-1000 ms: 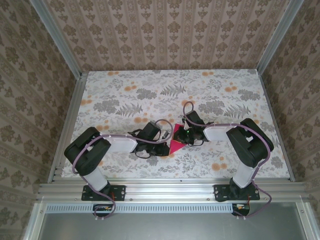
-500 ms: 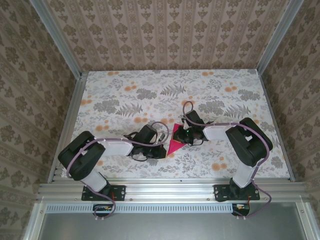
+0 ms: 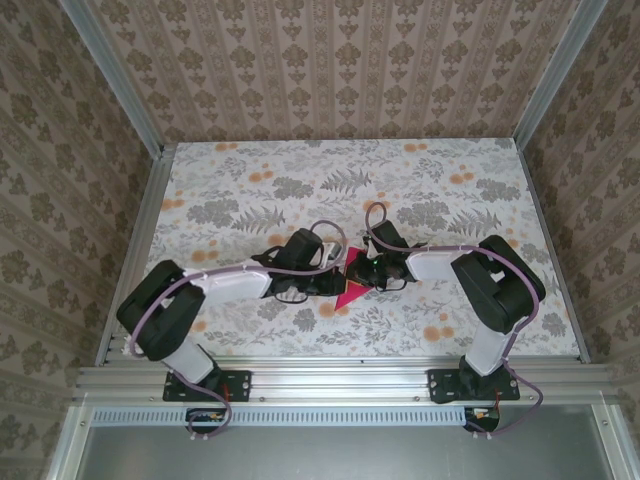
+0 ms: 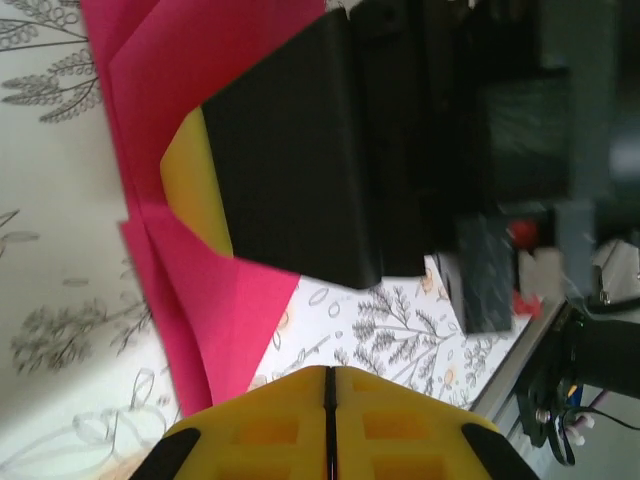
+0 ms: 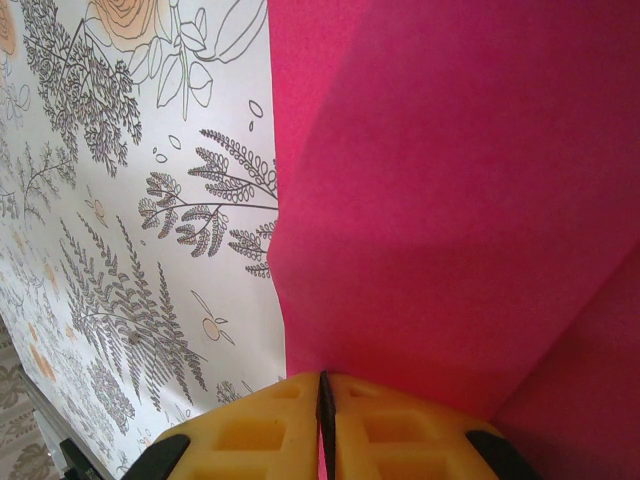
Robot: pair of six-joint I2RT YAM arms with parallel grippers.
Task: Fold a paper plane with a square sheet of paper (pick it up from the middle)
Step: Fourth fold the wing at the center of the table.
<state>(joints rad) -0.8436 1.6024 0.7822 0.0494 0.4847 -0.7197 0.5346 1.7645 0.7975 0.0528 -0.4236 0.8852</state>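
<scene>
Item: square sheet of paper (image 5: 450, 200), part-folded, flaps creased; wings and dart outstanding. Left gripper (image 4: 328, 378), sheet's 9 o'clock, fingers together. Right gripper (image 5: 322, 385), 3 o'clock, fingers together on sheet.

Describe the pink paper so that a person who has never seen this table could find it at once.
Start from the flowered tablecloth and go to its near middle, where the left pincer and the right pincer come close together. There lies the paper, a folded sheet partly under the right pincer. It is plain bright magenta, while the flowers of the cloth are pale orange and grey.
</scene>
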